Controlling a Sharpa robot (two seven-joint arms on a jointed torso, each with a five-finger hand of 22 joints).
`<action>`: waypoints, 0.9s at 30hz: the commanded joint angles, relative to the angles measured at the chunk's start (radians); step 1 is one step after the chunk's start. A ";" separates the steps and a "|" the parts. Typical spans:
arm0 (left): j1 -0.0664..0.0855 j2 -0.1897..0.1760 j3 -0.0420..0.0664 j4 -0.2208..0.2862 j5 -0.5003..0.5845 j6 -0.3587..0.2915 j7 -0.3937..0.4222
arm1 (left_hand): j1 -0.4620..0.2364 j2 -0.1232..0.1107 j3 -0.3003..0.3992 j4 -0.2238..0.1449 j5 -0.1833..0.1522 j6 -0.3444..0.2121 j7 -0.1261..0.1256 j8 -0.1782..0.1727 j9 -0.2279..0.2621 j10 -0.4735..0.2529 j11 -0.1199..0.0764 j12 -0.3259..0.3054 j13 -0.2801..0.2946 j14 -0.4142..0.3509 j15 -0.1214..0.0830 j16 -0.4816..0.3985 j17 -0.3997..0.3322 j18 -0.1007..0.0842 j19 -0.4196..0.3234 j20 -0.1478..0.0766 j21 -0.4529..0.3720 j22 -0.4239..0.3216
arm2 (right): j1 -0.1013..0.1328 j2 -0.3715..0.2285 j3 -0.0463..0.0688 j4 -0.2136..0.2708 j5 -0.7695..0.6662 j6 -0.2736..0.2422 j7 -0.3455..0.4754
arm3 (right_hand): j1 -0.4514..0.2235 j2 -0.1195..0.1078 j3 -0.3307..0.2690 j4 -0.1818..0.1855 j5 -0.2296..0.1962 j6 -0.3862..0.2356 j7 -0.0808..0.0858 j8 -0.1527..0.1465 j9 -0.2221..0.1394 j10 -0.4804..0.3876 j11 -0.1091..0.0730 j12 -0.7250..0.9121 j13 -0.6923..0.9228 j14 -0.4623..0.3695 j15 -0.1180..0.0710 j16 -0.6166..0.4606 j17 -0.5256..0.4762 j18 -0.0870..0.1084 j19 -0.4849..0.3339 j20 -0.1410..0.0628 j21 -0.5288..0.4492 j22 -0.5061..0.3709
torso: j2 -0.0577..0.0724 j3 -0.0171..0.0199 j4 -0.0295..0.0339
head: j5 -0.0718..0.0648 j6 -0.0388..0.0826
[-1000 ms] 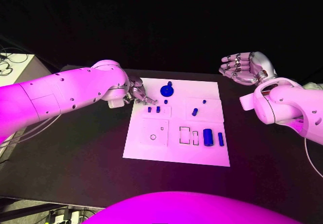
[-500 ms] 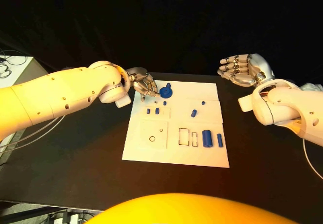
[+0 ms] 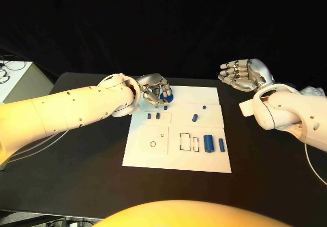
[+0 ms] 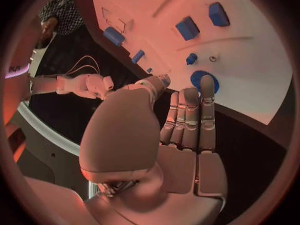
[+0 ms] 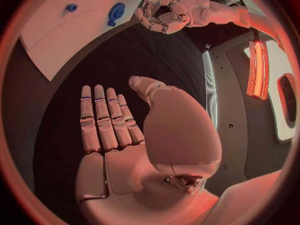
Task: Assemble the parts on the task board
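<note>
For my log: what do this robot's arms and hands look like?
Both arms have smooth, rounded white shells dotted with small dark screw holes. Each ends in a silver metal hand, left hand and right hand, with segmented fingers and flat plate-like palms. Thin pale cables trail beneath the left arm and beside the right arm.

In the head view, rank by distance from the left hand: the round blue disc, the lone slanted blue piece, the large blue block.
1. Round blue disc, under the left hand.
2. Slanted blue piece, mid-board.
3. Large blue block, near right of board.
</note>
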 commanded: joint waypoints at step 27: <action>-0.011 0.059 -0.011 -0.060 -0.279 0.094 -0.021 | -0.029 -0.006 0.005 -0.026 -0.003 0.106 -0.011 -0.055 -0.104 0.069 -0.007 -0.041 -0.073 0.064 -0.005 0.141 0.030 0.014 0.007 0.002 0.051 0.033 | -0.002 0.003 0.000 0.002 -0.002 0.019 0.009 | -0.008 0.004 -0.003 -0.005 0.006 -0.004 0.048 -0.004 -0.001 0.002 0.004 -0.004 0.000 -0.005 0.003 -0.005 -0.002 0.006 -0.008 -0.002 -0.002 -0.002 | 0.001 0.0000 0.0019 | -0.011 -0.006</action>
